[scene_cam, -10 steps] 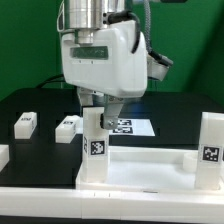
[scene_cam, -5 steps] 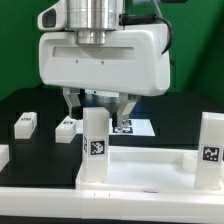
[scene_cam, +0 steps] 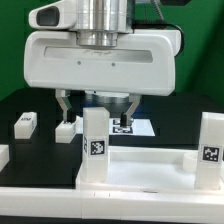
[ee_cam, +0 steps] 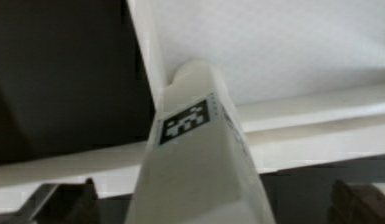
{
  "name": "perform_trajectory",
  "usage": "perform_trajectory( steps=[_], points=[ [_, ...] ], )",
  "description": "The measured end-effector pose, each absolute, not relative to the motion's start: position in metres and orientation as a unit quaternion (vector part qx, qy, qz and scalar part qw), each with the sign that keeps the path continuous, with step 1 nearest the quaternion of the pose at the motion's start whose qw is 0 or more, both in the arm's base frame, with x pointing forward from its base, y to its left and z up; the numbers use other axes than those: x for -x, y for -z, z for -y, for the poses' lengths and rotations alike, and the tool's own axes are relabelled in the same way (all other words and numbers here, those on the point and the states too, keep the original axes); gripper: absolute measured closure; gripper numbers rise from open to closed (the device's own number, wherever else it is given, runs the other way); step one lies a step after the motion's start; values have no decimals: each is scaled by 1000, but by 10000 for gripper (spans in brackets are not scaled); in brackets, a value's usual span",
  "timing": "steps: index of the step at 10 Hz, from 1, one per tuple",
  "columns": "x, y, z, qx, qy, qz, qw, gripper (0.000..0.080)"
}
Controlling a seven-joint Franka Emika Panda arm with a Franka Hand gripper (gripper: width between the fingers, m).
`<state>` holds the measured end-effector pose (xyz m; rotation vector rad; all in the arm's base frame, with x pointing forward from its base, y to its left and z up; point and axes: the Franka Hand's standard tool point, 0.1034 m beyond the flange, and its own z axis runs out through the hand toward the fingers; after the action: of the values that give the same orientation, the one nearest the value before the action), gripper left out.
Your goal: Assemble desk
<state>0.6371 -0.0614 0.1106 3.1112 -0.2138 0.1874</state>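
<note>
The desk panel (scene_cam: pixel 140 172), a white rimmed rectangle, lies at the front of the table. Two white square legs stand upright on it, each with a black-and-white tag: one (scene_cam: pixel 95 145) at a near corner, one (scene_cam: pixel 210 150) at the exterior view's right. My gripper (scene_cam: pixel 97 110) hangs open over the first leg. Its fingers (scene_cam: pixel 65 106) stand wide on either side of the leg's top and do not touch it. In the wrist view that leg (ee_cam: pixel 203 150) rises between the dark fingers (ee_cam: pixel 56 202) of the gripper (ee_cam: pixel 207 205), with the panel (ee_cam: pixel 295 50) behind it.
Two loose tagged legs (scene_cam: pixel 25 122) (scene_cam: pixel 66 127) lie on the black table at the exterior view's left. Another white piece (scene_cam: pixel 3 155) shows at the left edge. The marker board (scene_cam: pixel 135 126) lies behind the gripper. A green wall closes the back.
The gripper has turned about its vertical axis and now faces the camera broadside. Its jaws have stayed open and now straddle the upright leg. The parts have not moved.
</note>
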Motion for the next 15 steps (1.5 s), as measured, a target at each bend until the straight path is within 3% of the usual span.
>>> perform_trajectory(
  steps=[6,7,8,9,11,15],
  points=[
    [-637,-111,63,-997,-57,-47,24,179],
    [-637,-111,63,-997,-57,-46,24,367],
    [-637,-111,63,-997,-57,-39,23,367],
    [-637,-111,63,-998,-58,-34,23,510],
    [-637,-111,62,-998,-58,-21,22,509],
    [-636,-111,66,-986,-61,156,7,509]
  ],
)
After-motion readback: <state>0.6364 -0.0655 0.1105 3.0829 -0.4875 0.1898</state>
